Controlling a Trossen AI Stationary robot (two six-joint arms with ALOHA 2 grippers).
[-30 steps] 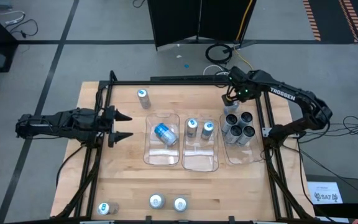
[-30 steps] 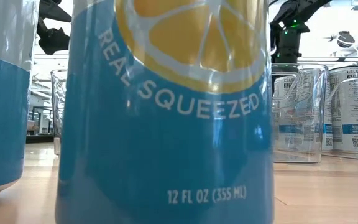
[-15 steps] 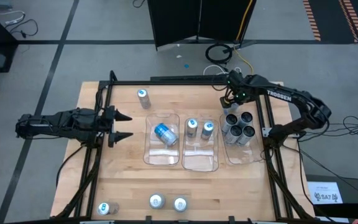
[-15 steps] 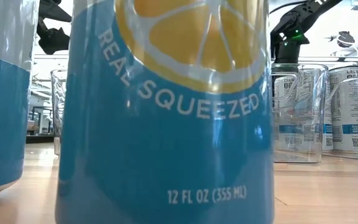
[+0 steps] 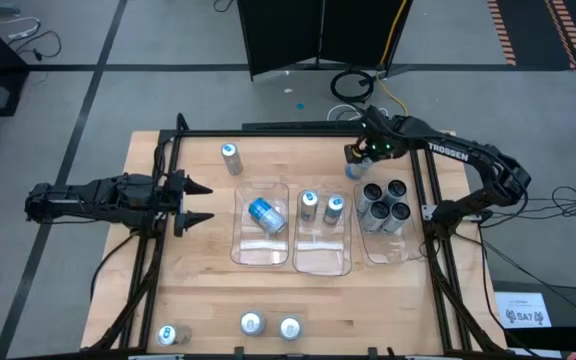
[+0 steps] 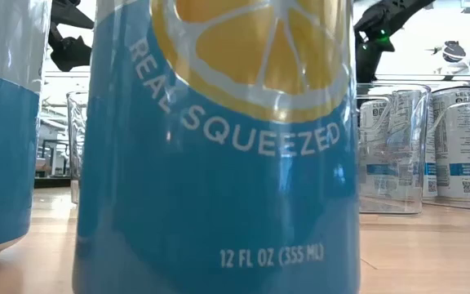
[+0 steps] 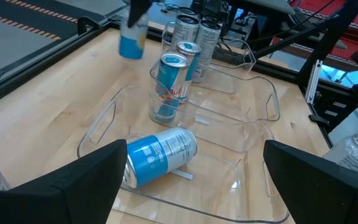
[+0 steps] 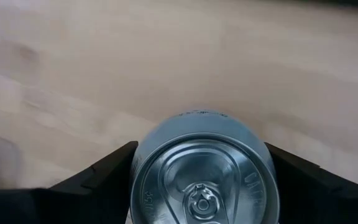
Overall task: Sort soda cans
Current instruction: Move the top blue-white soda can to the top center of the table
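Note:
My right gripper [image 8: 199, 186] is over the table's far right part, just left of the right tray, shut on a blue-and-silver soda can [image 5: 353, 163]. The can also shows in the left wrist view [image 7: 131, 37], under the dark fingers. My left gripper [image 5: 200, 203] waits open at the table's left side, touching nothing. One blue can [image 5: 264, 213] lies on its side in the left clear tray [image 5: 240, 250]. Two cans [image 5: 309, 205] stand upright in the middle tray. Several dark cans [image 5: 386, 203] stand in the right tray. My right gripper pinches the soda can's upper wall [image 8: 140, 168] between its two fingers [image 8: 98, 180], one on each side just below the silver top. The fingers come from above, pointing steeply down. The can is upright; whether its base rests on the wood, I cannot tell.
A loose can [image 5: 230, 156] stands at the far left of the trays. Three cans [image 5: 170, 334], [image 5: 252, 323], [image 5: 289, 327] stand along the near edge. One of them [image 6: 219, 147] fills the low view. Black frame rails [image 5: 298, 131] border the table.
My right gripper has gone from over the far end of the right tray toward the table's left, and its wrist has turned. The soda can now shows beside it, left of the tray.

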